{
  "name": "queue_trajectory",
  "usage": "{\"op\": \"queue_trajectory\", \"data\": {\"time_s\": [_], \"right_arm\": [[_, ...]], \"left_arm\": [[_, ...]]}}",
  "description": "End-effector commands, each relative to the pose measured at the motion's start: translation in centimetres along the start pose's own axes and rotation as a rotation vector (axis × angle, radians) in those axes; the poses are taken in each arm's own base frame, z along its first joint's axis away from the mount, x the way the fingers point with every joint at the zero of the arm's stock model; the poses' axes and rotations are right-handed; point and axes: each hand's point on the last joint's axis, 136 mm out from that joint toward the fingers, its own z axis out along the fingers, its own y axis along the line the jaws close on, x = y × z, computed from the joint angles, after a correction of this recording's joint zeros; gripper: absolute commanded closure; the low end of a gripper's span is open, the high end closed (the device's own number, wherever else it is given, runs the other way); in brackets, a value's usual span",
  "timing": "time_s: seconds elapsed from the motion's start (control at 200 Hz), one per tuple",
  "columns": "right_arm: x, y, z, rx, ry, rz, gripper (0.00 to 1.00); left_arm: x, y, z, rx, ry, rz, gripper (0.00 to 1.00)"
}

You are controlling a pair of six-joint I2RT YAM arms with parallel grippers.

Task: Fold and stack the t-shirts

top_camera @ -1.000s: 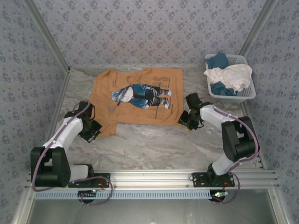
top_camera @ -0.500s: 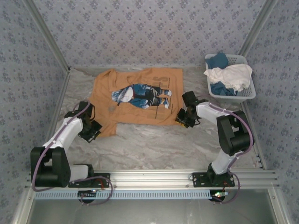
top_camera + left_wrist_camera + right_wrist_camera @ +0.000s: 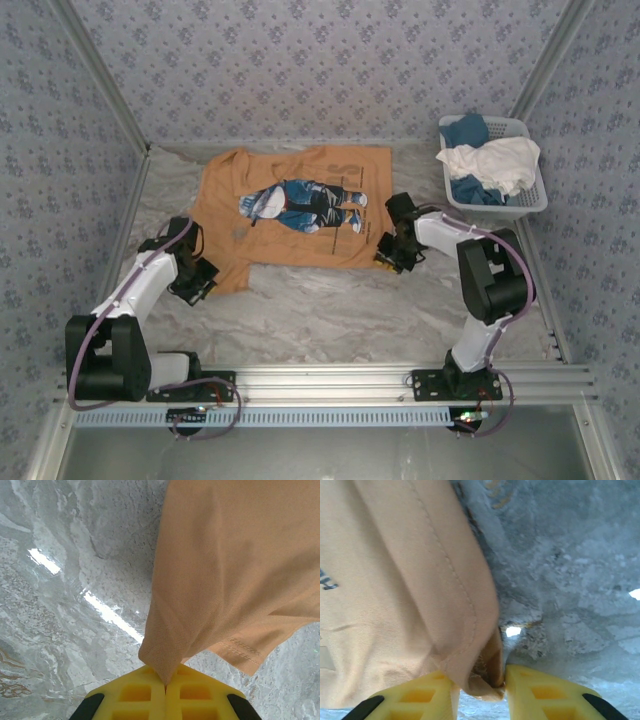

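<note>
Orange t-shirt (image 3: pixel 290 200) lies flat on the table (image 3: pixel 330 310), pinched at the near left corner.
The left gripper (image 3: pixel 165 681) clamps a corner and the right gripper (image 3: pixel 479 681) is closing on another, probably so the near edge lifts evenly for folding.

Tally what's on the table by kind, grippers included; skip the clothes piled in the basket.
T-shirts spread out: 1, the orange t-shirt
Baskets: 1, the white basket
Grippers: 2, left gripper, shut on the shirt's edge, and right gripper, still closing on it
Total: 4
</note>
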Motion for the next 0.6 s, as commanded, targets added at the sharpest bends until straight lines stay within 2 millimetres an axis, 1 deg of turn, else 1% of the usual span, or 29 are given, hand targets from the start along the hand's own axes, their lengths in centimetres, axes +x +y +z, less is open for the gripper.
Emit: {"op": "queue_trajectory", "data": {"time_s": [0.0, 0.07, 0.155, 0.18, 0.245, 0.26, 0.295, 0.375, 0.455, 0.46, 0.47, 0.48, 0.54, 0.56, 0.595], "right_arm": [[0.3, -1.0, 1.1, 0.067, 0.04, -0.003, 0.74], [-0.2, -0.5, 0.9, 0.058, 0.024, -0.018, 0.85], [-1.5, 0.9, -0.7, 0.026, -0.045, -0.056, 0.98], [-2.0, 1.4, -1.8, 0.012, -0.078, -0.071, 1.0], [-2.9, 2.6, -4.1, -0.019, -0.14, -0.099, 1.0], [-3.6, 3.7, -5.4, -0.048, -0.17, -0.105, 1.0], [-4.2, 4.7, -7.2, -0.082, -0.202, -0.117, 1.0], [-5.8, 7.3, -11.6, -0.152, -0.291, -0.167, 1.0], [-7.2, 9.7, -16.4, -0.226, -0.384, -0.217, 1.0], [-7.3, 9.8, -16.7, -0.231, -0.391, -0.217, 1.0], [-7.4, 10.1, -17.4, -0.242, -0.404, -0.223, 1.0], [-7.6, 10.3, -18.0, -0.252, -0.415, -0.226, 1.0], [-8.3, 11.6, -21.4, -0.302, -0.484, -0.232, 1.0], [-8.6, 12.0, -22.9, -0.324, -0.513, -0.233, 1.0], [-8.8, 12.5, -24.9, -0.347, -0.559, -0.268, 1.0]], "left_arm": [[-0.4, -0.7, -0.9, 0.024, -0.006, -0.019, 1.0], [-0.6, -1.1, -1.2, 0.036, -0.013, -0.019, 1.0], [-1.1, -2.0, -1.8, 0.068, -0.032, -0.008, 1.0], [-1.3, -2.4, -2.2, 0.085, -0.041, -0.003, 1.0], [-2.0, -3.7, -3.4, 0.136, -0.072, 0.004, 1.0], [-2.3, -4.1, -3.9, 0.152, -0.082, 0.006, 1.0], [-2.8, -5.1, -4.9, 0.188, -0.109, 0.012, 1.0], [-4.7, -7.7, -8.2, 0.286, -0.191, 0.016, 1.0], [-6.8, -10.4, -12.4, 0.389, -0.293, 0.021, 1.0], [-6.9, -10.4, -12.4, 0.39, -0.297, 0.019, 1.0], [-7.2, -10.8, -13.3, 0.409, -0.316, 0.02, 1.0], [-7.4, -11.0, -13.7, 0.416, -0.328, 0.015, 1.0], [-8.9, -12.6, -17.6, 0.505, -0.427, -0.001, 1.0], [-9.3, -12.9, -18.9, 0.532, -0.458, -0.009, 1.0], [-10.2, -13.8, -21.7, 0.604, -0.527, -0.025, 1.0]]}}
